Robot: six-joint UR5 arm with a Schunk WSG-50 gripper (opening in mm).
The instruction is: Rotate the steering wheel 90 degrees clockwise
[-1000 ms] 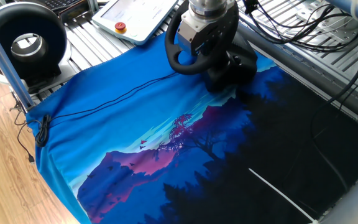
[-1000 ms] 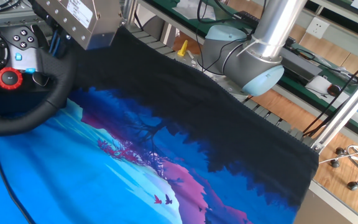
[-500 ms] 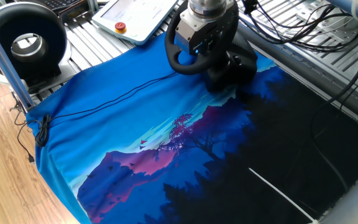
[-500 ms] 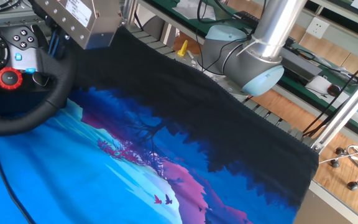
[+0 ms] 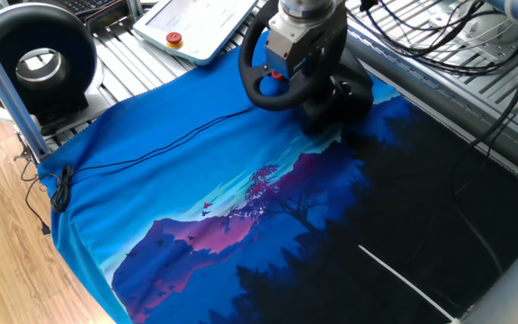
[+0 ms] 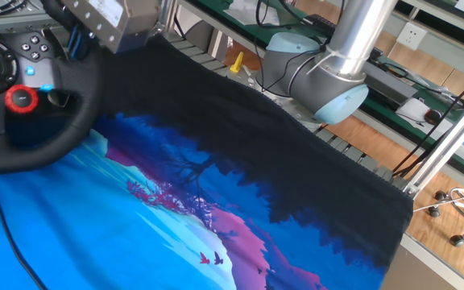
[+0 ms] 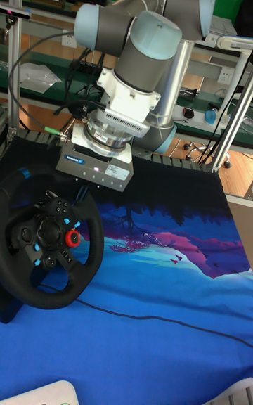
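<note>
Steering wheel (image 7: 49, 243) gripped at its upper rim by the hand (image 7: 84, 185), at the far edge of the worktop (image 5: 241, 207).

The wheel is seen standing tilted on its bulky black base (image 5: 335, 101), which rests on a blue-and-black printed cloth (image 7: 161, 306). The hand's fingers (image 6: 75, 44) are pressed onto the upper rim, though the contact itself is partly hidden by the hand's body. A red button (image 6: 22, 98) is visible on the hub. A thin black cable (image 5: 151, 148) is laid across the cloth, and a black ring-shaped device (image 5: 39, 63) stands well apart at the worktop's corner.
</note>
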